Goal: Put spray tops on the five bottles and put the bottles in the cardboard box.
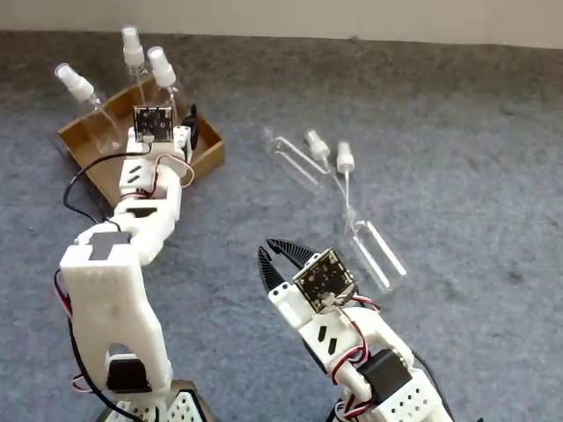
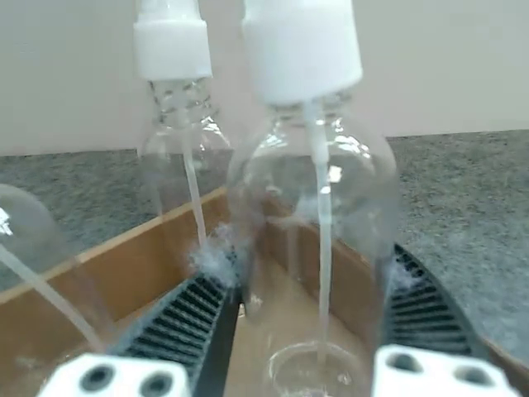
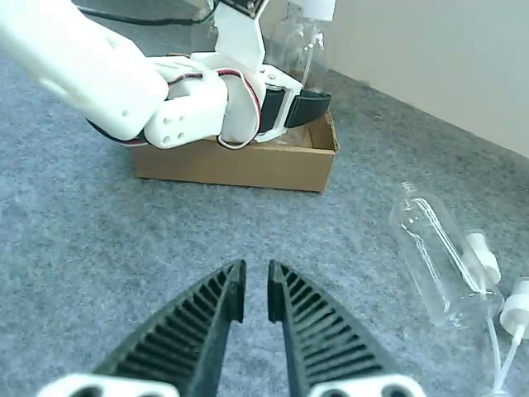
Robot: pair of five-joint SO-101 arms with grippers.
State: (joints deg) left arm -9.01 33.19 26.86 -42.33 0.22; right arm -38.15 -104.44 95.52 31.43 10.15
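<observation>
The cardboard box [image 1: 208, 158] lies at the far left, with three clear bottles standing in it, each with a white spray top. My left gripper [image 2: 314, 273] is down inside the box, shut on the nearest bottle [image 2: 318, 207] [image 1: 165, 72]. A second capped bottle [image 2: 178, 149] stands just behind it, and a third [image 1: 77, 88] is farther left. My right gripper [image 3: 256, 277] [image 1: 266, 246] hovers over the carpet at the front middle, fingers almost together with nothing between them. Two uncapped bottles [image 1: 295, 158] [image 1: 378, 251] and two loose spray tops [image 1: 317, 143] [image 1: 345, 158] lie right of centre.
The left arm [image 1: 141, 211] stretches from the front left to the box and shows in the right wrist view [image 3: 165, 91] in front of the box [image 3: 240, 169]. A lying bottle [image 3: 434, 256] and a spray top [image 3: 483, 255] sit off to one side there. Grey carpet covers the table.
</observation>
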